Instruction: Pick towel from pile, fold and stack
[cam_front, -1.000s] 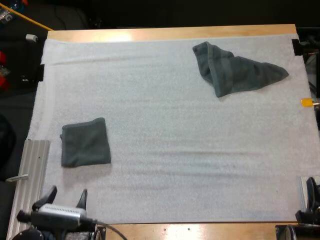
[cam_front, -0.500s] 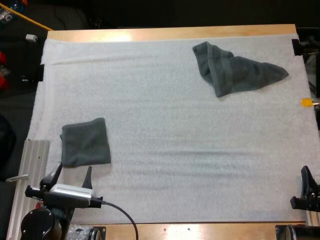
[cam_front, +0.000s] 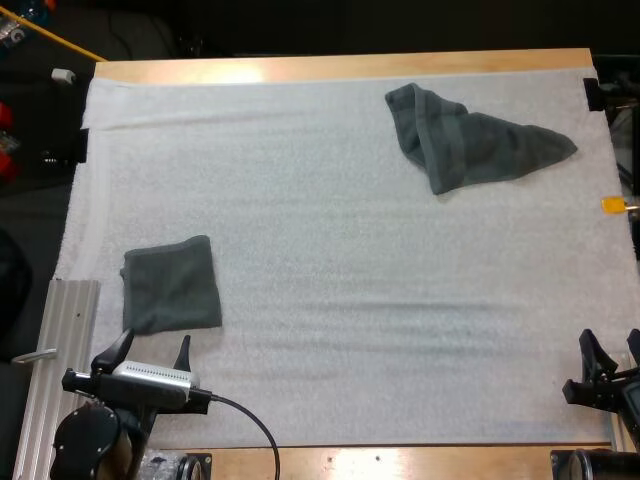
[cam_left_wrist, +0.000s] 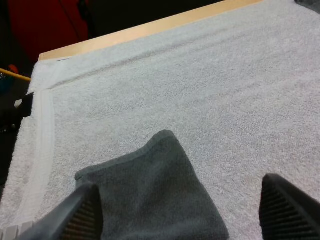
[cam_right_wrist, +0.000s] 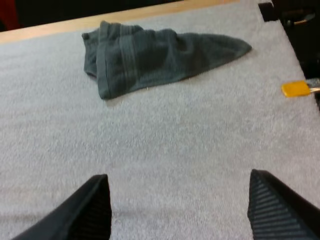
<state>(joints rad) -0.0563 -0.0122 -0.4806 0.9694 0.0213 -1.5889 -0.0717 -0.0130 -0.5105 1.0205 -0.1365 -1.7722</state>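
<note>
Robot lab bench: white mat (cam_front: 350, 300) on wooden table (cam_front: 340, 68).

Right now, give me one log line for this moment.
left hand open by folded towel | right hand open, empty | crumpled towel far right, untouched

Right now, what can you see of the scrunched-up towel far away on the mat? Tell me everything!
The crumpled towel is dark grey-green, fuzzy-looking cloth with ribbed bands near one edge. It lies on the white mat, in its far right part. One end is bunched and folded over; the other tapers to a point toward the right. Only the mat touches it.
</note>
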